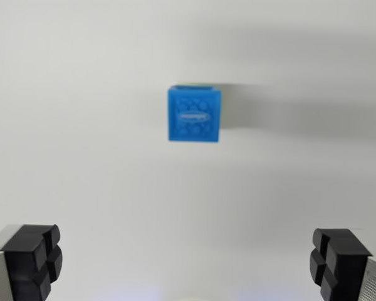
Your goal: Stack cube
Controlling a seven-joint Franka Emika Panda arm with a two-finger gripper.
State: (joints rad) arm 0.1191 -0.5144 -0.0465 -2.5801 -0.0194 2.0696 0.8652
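A blue cube (195, 115) is being shown resting on a green cube, well ahead of the gripper (188, 263) and centred between its fingers. The black fingertips (32, 258) are being held wide apart, with nothing gripped.

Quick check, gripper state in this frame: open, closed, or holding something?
Gripper: open, holding nothing; its fingers stand wide apart, with the blue cube lying ahead on a green cube.
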